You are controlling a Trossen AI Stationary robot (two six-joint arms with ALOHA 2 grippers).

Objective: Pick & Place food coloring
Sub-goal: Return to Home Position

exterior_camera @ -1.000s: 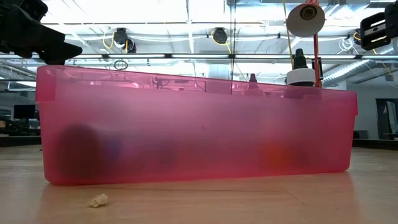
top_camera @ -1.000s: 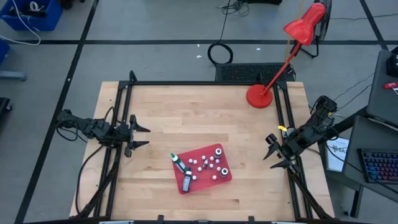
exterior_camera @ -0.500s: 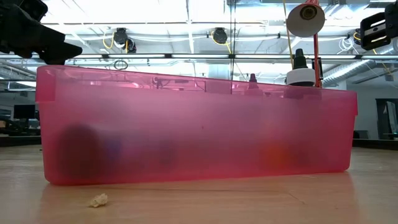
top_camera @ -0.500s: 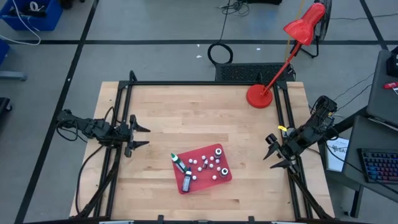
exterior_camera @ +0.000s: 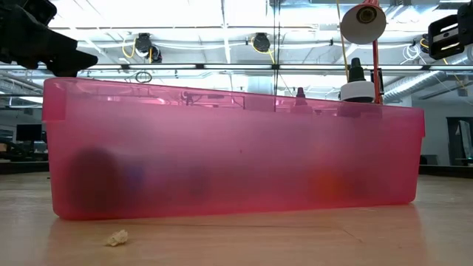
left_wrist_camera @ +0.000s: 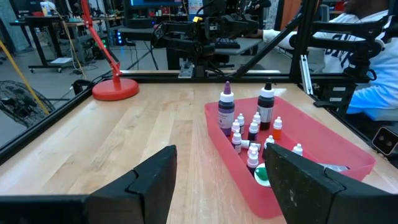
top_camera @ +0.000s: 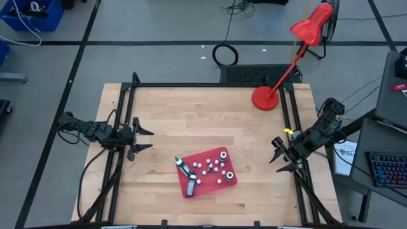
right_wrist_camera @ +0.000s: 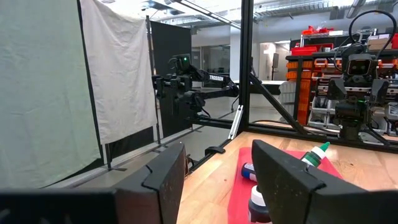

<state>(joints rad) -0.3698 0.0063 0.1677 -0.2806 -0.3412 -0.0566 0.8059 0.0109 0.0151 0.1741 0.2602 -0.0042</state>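
Note:
The food coloring (top_camera: 213, 167) is a cluster of tiny white-topped dropper bottles standing in a shallow red tray (top_camera: 230, 183) near the table's near edge. The left wrist view shows the food coloring (left_wrist_camera: 252, 134) upright, with dark bodies. In the low view the tray's pink wall (exterior_camera: 236, 155) fills the picture and the tiny bottles are only blurs behind it. My left gripper (top_camera: 150, 139) hovers open at the table's left edge, well left of the tray. My right gripper (top_camera: 275, 152) hovers open at the right edge, well right of it.
Larger bottles share the tray: a green-tipped one (top_camera: 182, 165) and a dark one (top_camera: 191, 185) lie at its left end, and two tall ones (left_wrist_camera: 226, 109) stand. A red desk lamp (top_camera: 266, 98) stands at the far right corner. Black frame rails (top_camera: 123, 127) border the table. A crumb (exterior_camera: 116, 238) lies before the tray. A person's white sleeve (left_wrist_camera: 367, 56) shows beyond.

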